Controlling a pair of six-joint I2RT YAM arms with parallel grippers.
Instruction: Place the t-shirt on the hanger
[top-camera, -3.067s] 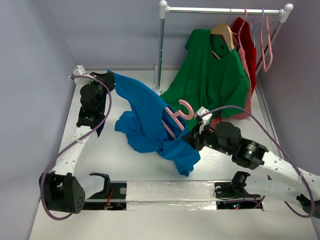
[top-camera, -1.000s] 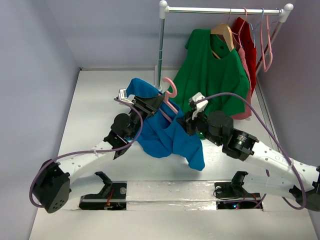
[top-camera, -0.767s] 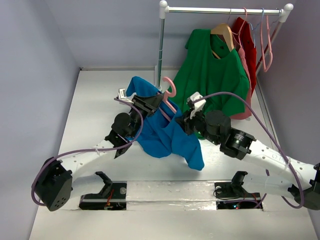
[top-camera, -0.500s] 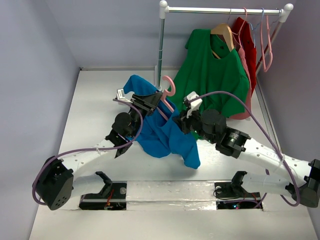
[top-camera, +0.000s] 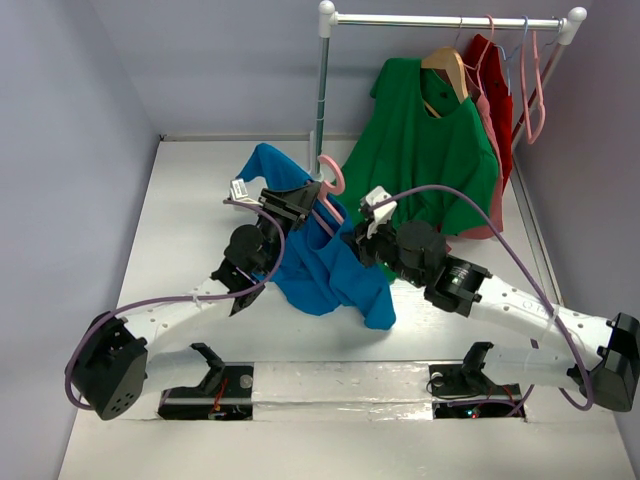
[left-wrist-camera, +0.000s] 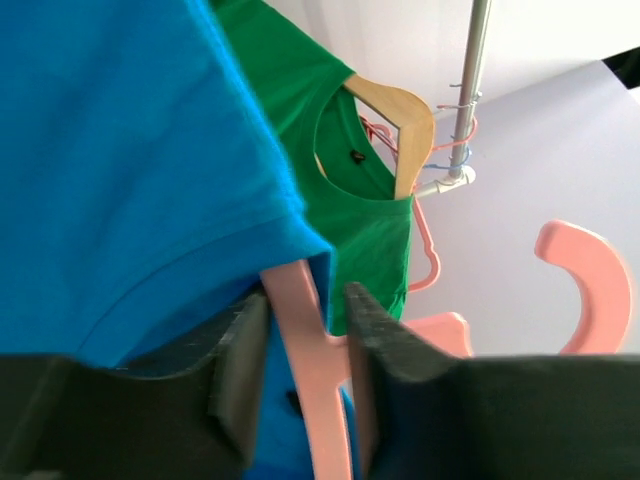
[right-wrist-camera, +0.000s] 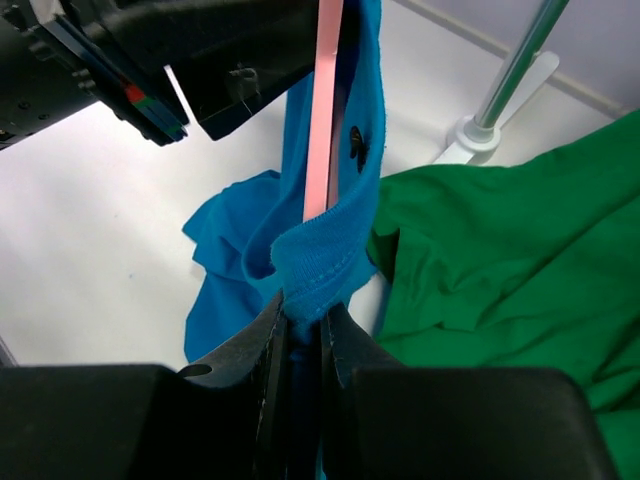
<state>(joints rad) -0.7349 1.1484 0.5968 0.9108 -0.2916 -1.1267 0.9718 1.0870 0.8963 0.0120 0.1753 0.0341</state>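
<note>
Threading the hanger (top-camera: 334, 178) into the t-shirt (top-camera: 325, 278) was, by my reading, the step in hand, and it looked partly done. The blue cloth hung over the middle of the surface (top-camera: 190, 200), between the two arms. It was draped on the hanger with its lower folds trailing downward; whether they touched the surface I could not tell. The left end effector (top-camera: 298, 205) was closing on the pink hanger just below the hook, one finger on each side of the bar. The right end effector (top-camera: 362, 238) was pinched together on a folded edge of the t-shirt, apparently the collar.

To do this well, the left arm should hold the hanger steady while the right draws the pinched edge along and over the hanger's arm. The cloth should be kept taut so it does not bunch at the neck. Pulling too hard could twist the thin plastic in the grip, and letting go early could let the shirt slide off.

Only the top view gave the whole layout: both arms, the loose lower half of the shirt, and the rail (top-camera: 450, 20) with the green t-shirt (top-camera: 420, 150) behind. Only the left wrist view showed the bar in the gap between the fingers (left-wrist-camera: 240, 370), with the hook off to the right. Only the right wrist view showed the stitched blue edge caught in that grip, the pink bar rising just above it.
</note>
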